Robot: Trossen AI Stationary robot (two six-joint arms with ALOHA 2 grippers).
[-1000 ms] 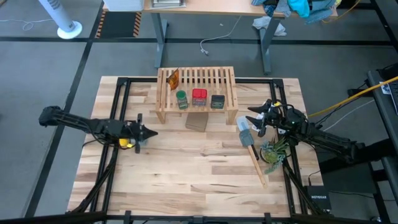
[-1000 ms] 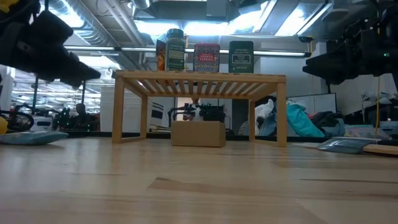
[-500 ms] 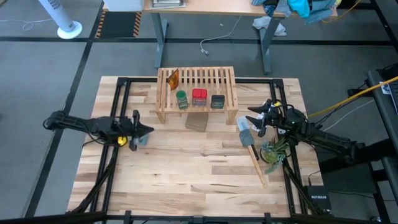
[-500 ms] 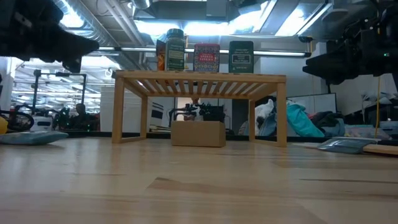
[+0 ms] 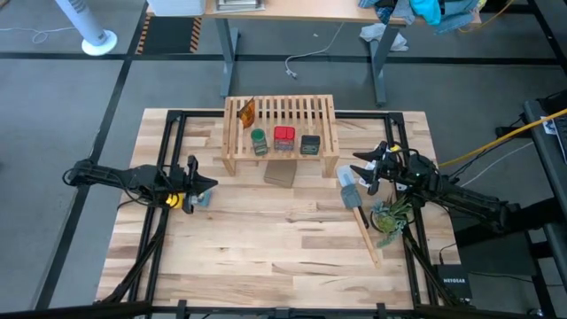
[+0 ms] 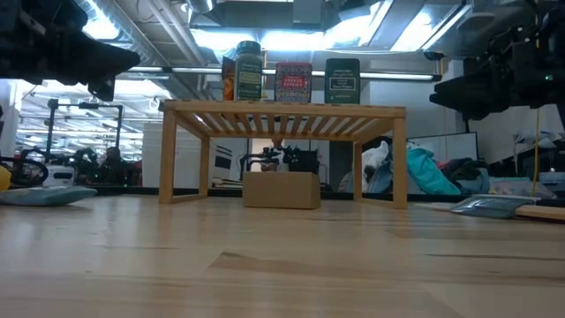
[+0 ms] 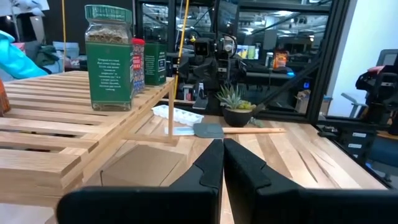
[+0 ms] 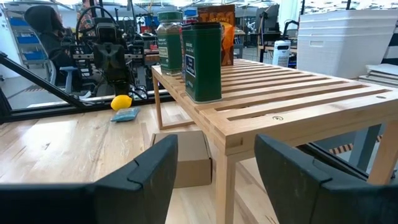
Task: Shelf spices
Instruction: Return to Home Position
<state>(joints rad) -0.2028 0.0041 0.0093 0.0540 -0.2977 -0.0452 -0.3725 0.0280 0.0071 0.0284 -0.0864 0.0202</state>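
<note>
The light-wood shelf [image 5: 280, 131] stands at the table's far middle. All four spices stand on its slatted top: the orange packet [image 5: 248, 112] at the far left, then along the near edge the green jar [image 5: 259, 142], the red jar [image 5: 283, 137] and the dark jar [image 5: 309, 144]. In the low view they stand upright in a row on the shelf [image 6: 282, 110]. My left gripper [image 5: 211, 185] is shut and hovers left of the shelf, holding nothing [image 7: 222, 158]. My right gripper [image 5: 359, 167] is open, right of the shelf, and empty [image 8: 214, 168].
A cardboard box [image 5: 281, 173] sits just in front of the shelf. A white tray [image 7: 177, 115], a grey spatula with a wooden handle [image 5: 361, 217] and a small plant [image 5: 390, 215] lie at the right. A lemon [image 5: 175, 201] and a blue sponge [image 5: 197, 201] lie under my left gripper.
My left gripper has drawn back a little toward the table's left edge and risen, staying shut. The jars, the shelf and my right arm have kept still.
</note>
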